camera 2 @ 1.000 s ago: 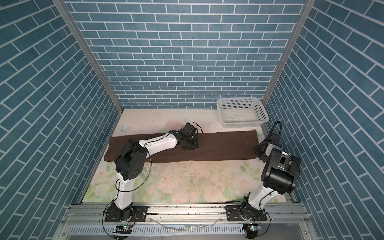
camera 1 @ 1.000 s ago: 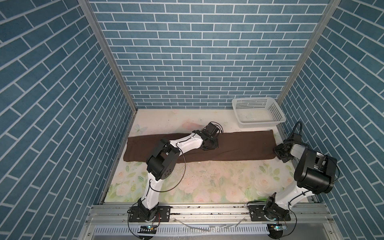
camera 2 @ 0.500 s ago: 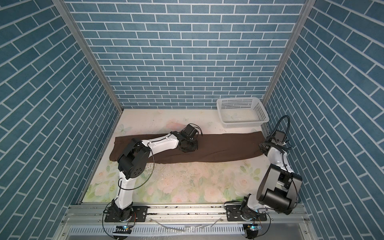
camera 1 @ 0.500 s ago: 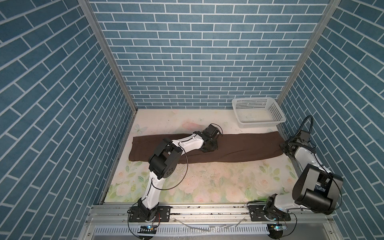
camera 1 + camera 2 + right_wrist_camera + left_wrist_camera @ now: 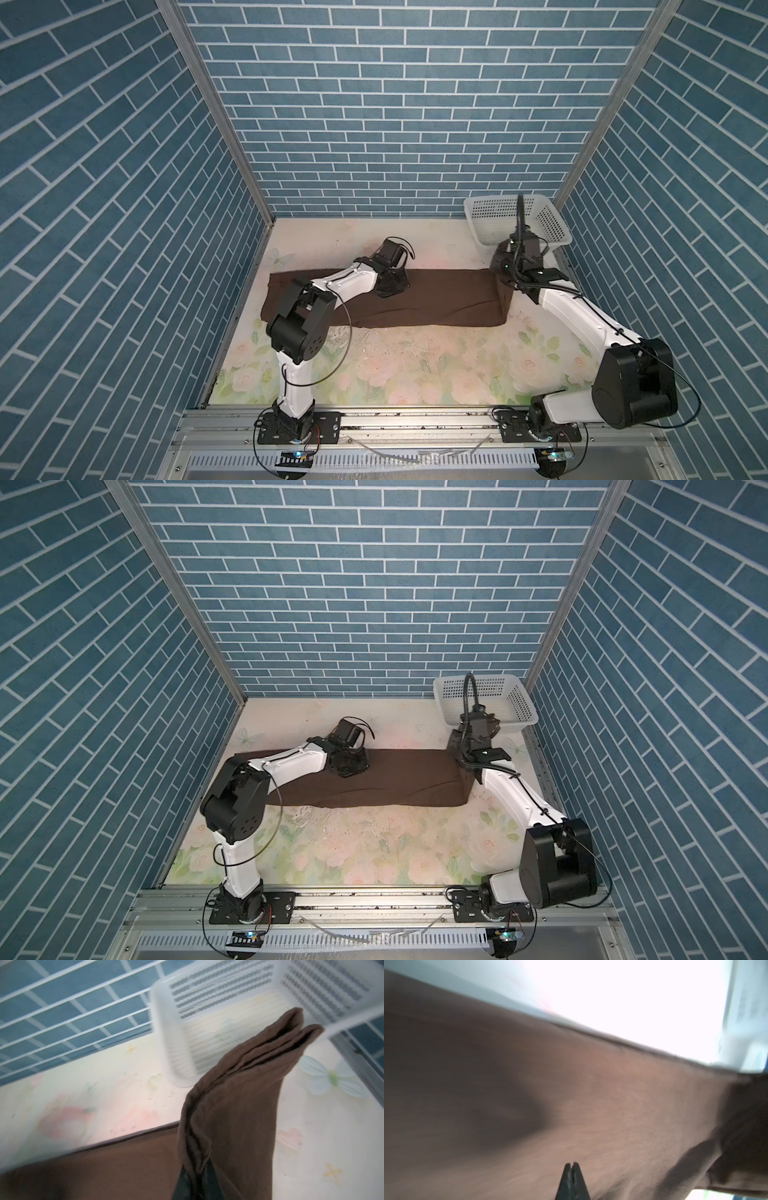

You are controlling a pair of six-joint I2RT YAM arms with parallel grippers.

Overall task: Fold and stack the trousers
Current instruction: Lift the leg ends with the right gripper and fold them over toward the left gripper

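We are handling dark brown trousers (image 5: 436, 299) that are lying in a long band across the floral tablecloth (image 5: 415, 374), reaching from near the left wall toward the white perforated basket (image 5: 559, 235). Our left gripper (image 5: 572, 1164) is fully closed, tips down over the middle of the cloth, gripping nothing we can see. Our right gripper (image 5: 196, 1180) is pinching the layered right-hand end, holding it raised off the table just in front of the basket.

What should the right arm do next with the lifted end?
Probably carry it leftward over the middle: the right gripper is shut on the lifted end of the trousers, and the shut left gripper is moving leftward just above them.
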